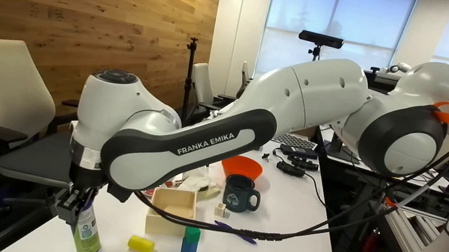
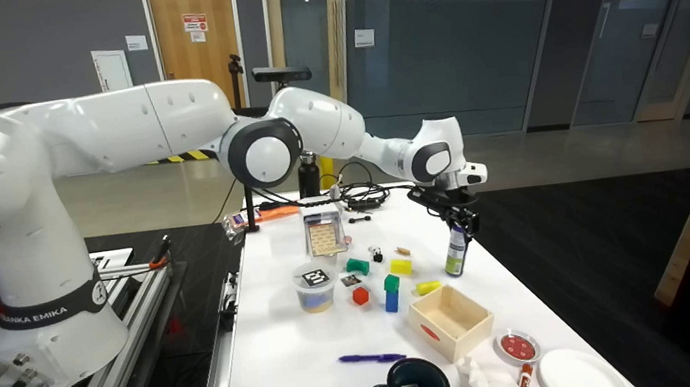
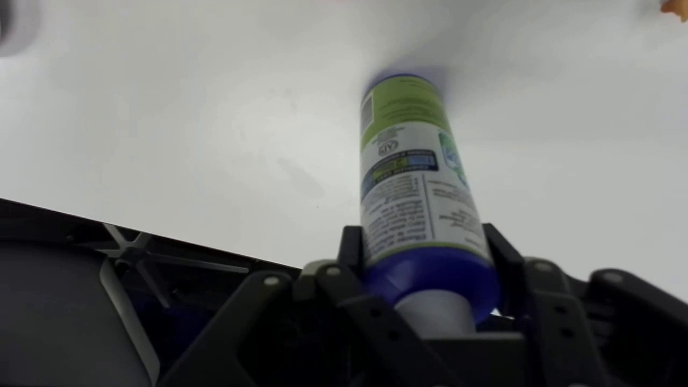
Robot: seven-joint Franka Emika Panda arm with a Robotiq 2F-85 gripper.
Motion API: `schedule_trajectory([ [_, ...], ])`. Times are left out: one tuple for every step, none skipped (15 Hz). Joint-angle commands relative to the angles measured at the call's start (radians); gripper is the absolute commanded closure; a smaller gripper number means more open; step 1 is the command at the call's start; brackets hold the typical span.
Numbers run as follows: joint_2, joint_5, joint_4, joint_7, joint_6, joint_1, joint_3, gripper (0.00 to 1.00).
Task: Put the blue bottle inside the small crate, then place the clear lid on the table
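Blue at its top, the bottle (image 2: 456, 252) is clamped in your claw (image 3: 426, 251), near the long edge of the worktop (image 2: 293, 368) farther from your robot's base (image 2: 52, 360). You have it outside the wooden crate (image 1: 162, 227), which stands nearer that edge than the opposite one; a yellow cylinder (image 1: 140, 244) lies near the crate.

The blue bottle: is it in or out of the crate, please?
Out: both exterior views show the bottle apart from the crate.
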Motion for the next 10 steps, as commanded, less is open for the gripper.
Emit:
schedule_trajectory([
  [-0.014, -0.029, 0.034, 0.063, -0.004, 0.013, -0.059, 0.70],
  [-0.034, -0.027, 0.033, 0.074, -0.009, 0.012, -0.074, 0.70],
  [-0.055, -0.027, 0.035, 0.090, -0.019, 0.012, -0.094, 0.70],
  [-0.077, -0.019, 0.040, 0.107, -0.034, 0.011, -0.105, 0.70],
  [-0.102, -0.009, 0.041, 0.131, -0.050, 0.012, -0.113, 0.70],
  [-0.128, 0.001, 0.035, 0.153, -0.078, 0.015, -0.115, 0.70],
  [-0.146, 0.004, 0.033, 0.193, -0.091, 0.018, -0.124, 0.70],
  [-0.165, 0.011, 0.023, 0.244, -0.126, 0.023, -0.124, 0.70],
  [-0.182, 0.016, 0.018, 0.289, -0.155, 0.027, -0.121, 0.70],
  [-0.194, 0.019, 0.010, 0.345, -0.187, 0.034, -0.120, 0.70],
])
